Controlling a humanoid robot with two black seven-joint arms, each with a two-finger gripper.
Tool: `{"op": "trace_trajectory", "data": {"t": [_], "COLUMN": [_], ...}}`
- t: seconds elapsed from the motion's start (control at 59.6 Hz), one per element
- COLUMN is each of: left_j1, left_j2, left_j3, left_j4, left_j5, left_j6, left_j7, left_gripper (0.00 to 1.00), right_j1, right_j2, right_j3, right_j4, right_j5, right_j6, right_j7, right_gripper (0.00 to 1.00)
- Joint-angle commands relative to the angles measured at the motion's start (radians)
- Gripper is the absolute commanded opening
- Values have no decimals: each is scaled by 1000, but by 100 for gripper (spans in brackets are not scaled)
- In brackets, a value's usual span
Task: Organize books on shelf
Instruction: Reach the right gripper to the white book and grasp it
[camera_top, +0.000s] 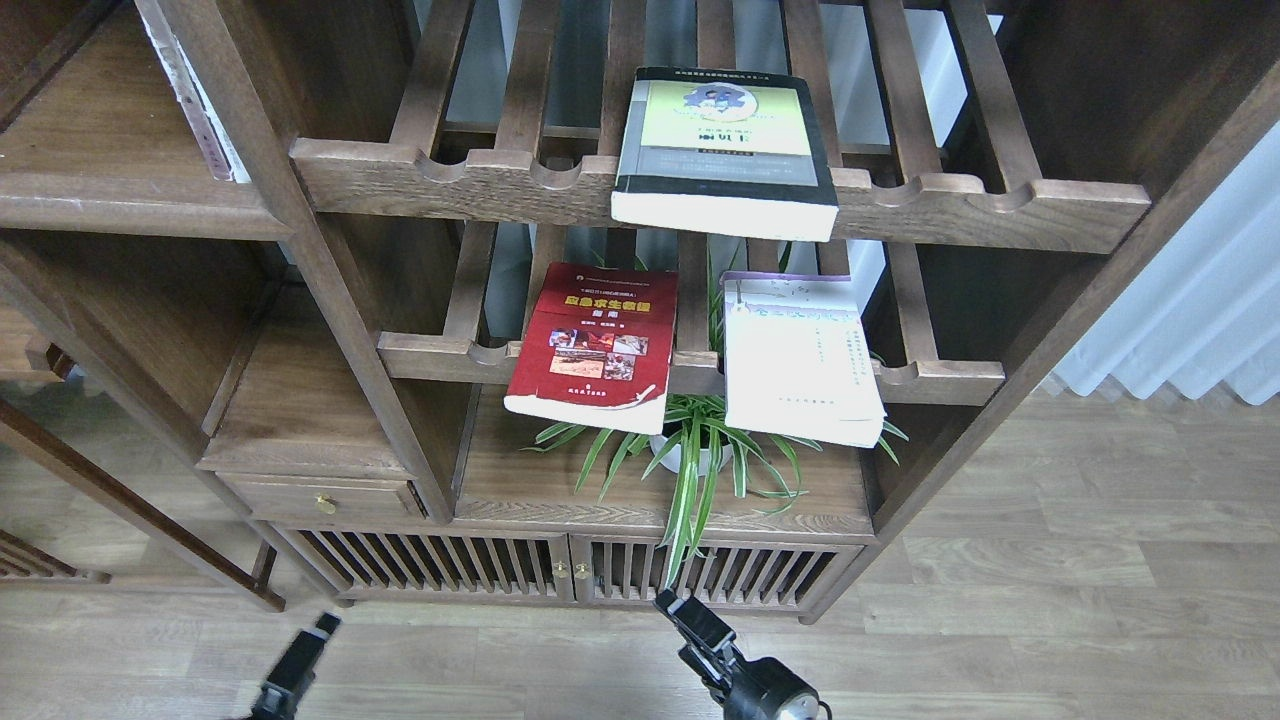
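Leaves of the spider plant rise between your red book and cream book; both grippers hang low, finger spacing unreadable.

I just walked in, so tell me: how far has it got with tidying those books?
Nothing looks done. The yellow-green book lies on the upper slatted rack; the red book and cream-lavender book lie on the lower rack. Neither left gripper nor right gripper holds anything. All three still need moving to the solid shelf.

Single head view looks forward and down, fairly near, at bookcase.
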Motion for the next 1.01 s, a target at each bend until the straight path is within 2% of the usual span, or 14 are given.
{"op": "trace_trajectory", "data": {"t": [0.0, 0.117, 0.369, 0.721, 0.99], "left_j1": [4, 4, -11, -40, -28], "left_j2": [12, 6, 3, 14, 23], "left_j3": [-1, -10, -14, -97, -111], "left_j4": [-24, -26, -17, 20, 26], "left_j5": [20, 60, 63, 63, 63], "left_j6": [0, 0, 0, 0, 0], "left_j7": [-70, -95, -94, -95, -95], "left_gripper": [100, 100, 100, 100, 100], "right_j1": [-7, -8, 16, 43, 30], "right_j2": [0, 0, 0, 0, 0], "right_j3": [5, 7, -4, 8, 70], "right_j4": [19, 17, -6, -66, 80], "right_j5": [0, 0, -3, 0, 12], "right_j6": [59, 102, 211, 211, 211], "right_j7": [1, -7, -12, -1, -2], "right_gripper": [100, 100, 100, 100, 100]}}
